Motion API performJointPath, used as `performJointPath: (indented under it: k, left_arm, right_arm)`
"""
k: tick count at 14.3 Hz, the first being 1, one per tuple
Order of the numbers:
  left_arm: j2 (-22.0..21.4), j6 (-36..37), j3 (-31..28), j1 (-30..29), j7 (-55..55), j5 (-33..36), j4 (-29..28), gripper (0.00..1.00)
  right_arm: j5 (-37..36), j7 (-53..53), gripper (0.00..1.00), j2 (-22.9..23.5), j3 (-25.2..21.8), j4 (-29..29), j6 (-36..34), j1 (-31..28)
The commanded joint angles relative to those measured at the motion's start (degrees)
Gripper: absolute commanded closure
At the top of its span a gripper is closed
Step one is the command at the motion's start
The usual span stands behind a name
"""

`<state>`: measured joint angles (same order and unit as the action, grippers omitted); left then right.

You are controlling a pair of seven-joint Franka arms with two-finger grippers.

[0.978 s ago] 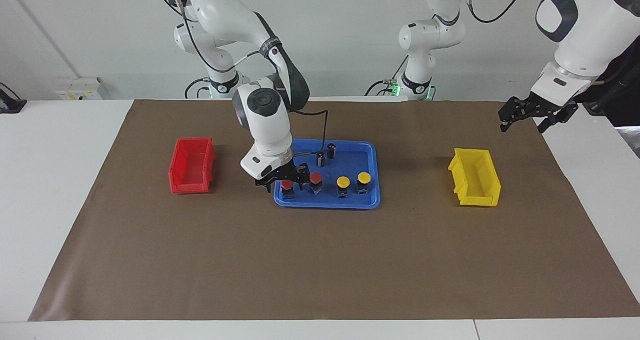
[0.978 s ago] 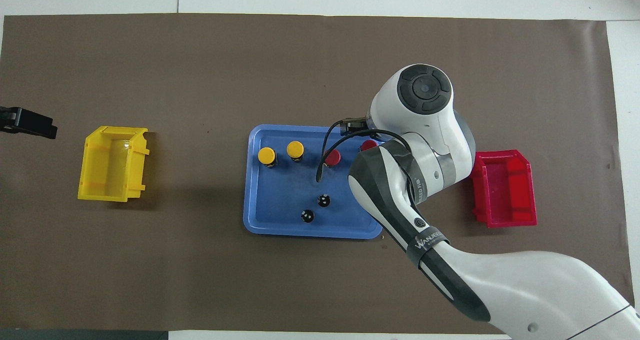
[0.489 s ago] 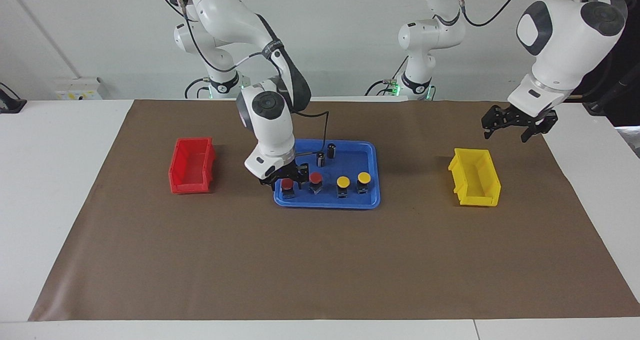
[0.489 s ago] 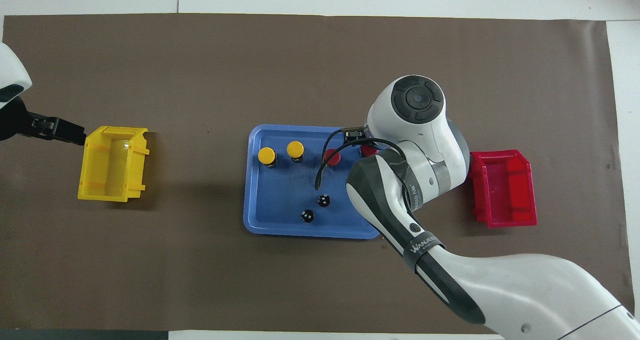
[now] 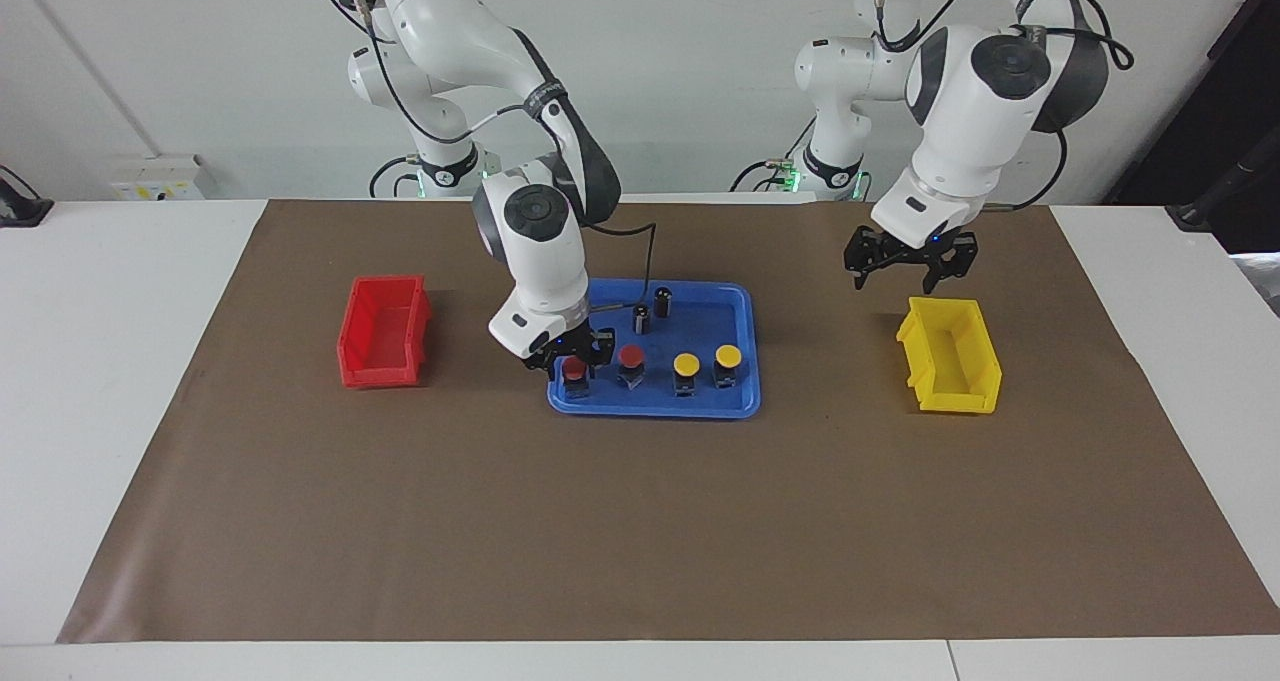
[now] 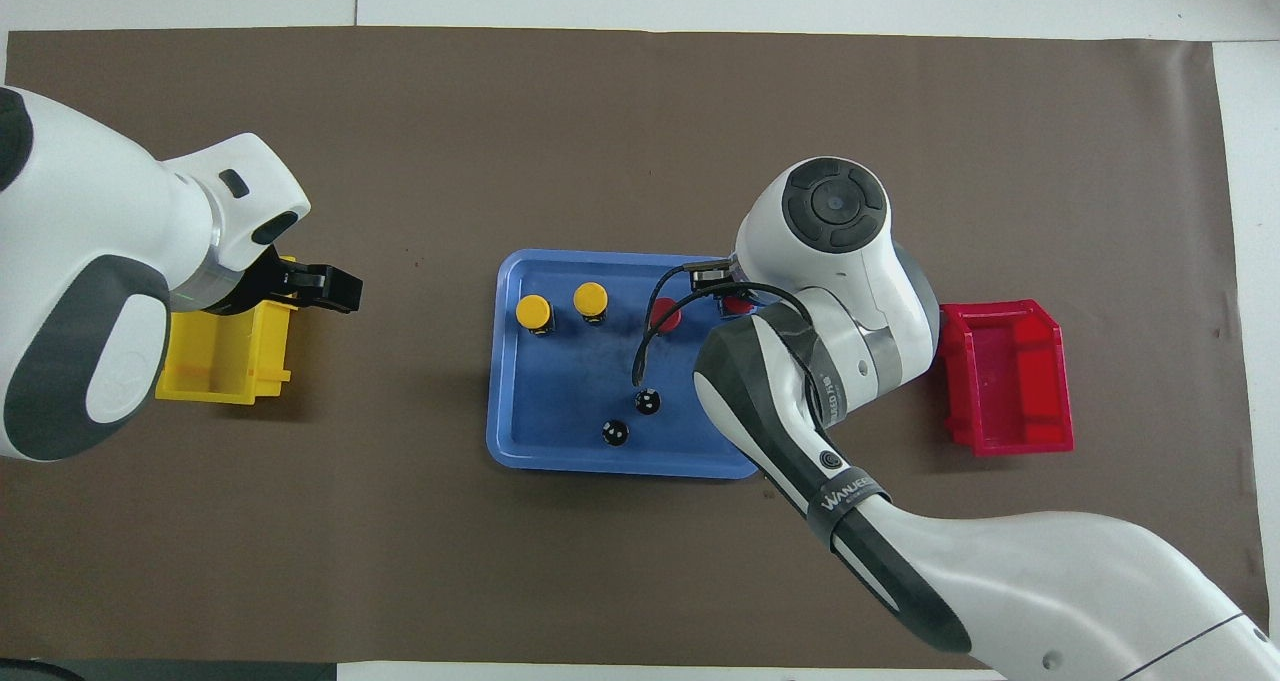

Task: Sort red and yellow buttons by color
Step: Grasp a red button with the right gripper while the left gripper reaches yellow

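Two red buttons (image 5: 574, 368) (image 5: 631, 356) and two yellow buttons (image 5: 686, 363) (image 5: 728, 356) stand in a row in the blue tray (image 5: 650, 413). My right gripper (image 5: 573, 353) is low over the red button at the right arm's end of the row, with an open finger on each side of its cap. In the overhead view the arm partly hides that button (image 6: 738, 304); the other red button (image 6: 665, 313) and the yellow ones (image 6: 532, 310) (image 6: 590, 298) show. My left gripper (image 5: 905, 266) is open and empty, in the air over the yellow bin's (image 5: 950, 353) edge.
Two black-and-silver cylinders (image 5: 641, 318) (image 5: 662, 301) stand in the tray, nearer to the robots than the buttons. An empty red bin (image 5: 385, 331) sits on the brown mat toward the right arm's end. The yellow bin is also empty.
My left arm has swung in from the table's end to over the yellow bin's edge. My right gripper has sunk lower around the red button.
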<state>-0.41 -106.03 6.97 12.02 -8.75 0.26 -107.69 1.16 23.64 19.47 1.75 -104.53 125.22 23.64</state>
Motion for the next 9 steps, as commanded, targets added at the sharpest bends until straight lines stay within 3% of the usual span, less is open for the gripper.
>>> performJointPath:
  k: [1, 4, 7, 9]
  left_arm:
    - [2.34, -5.92, -0.91, 2.65, -4.51, -2.98, -1.64, 0.02]
    - [5.41, -10.94, -0.91, 6.25, -11.70, -3.07, -1.74, 0.02]
    - [6.74, -13.23, -0.91, 7.23, -13.31, -3.16, -1.74, 0.02]
    - [7.88, -14.11, -0.91, 7.67, -13.31, -3.07, -1.47, 0.02]
  right_arm:
    - [0.95, -0.08, 0.62, -1.54, 0.19, -1.99, 1.17, -0.09]
    - [2.53, -0.08, 0.80, -1.54, 0.18, -0.60, -0.05, -0.44]
    - [2.35, -0.87, 0.80, -2.24, -0.08, 5.71, -8.63, -2.54]
    - [1.91, -6.99, 0.80, -5.83, -0.25, 6.01, -14.10, -7.01]
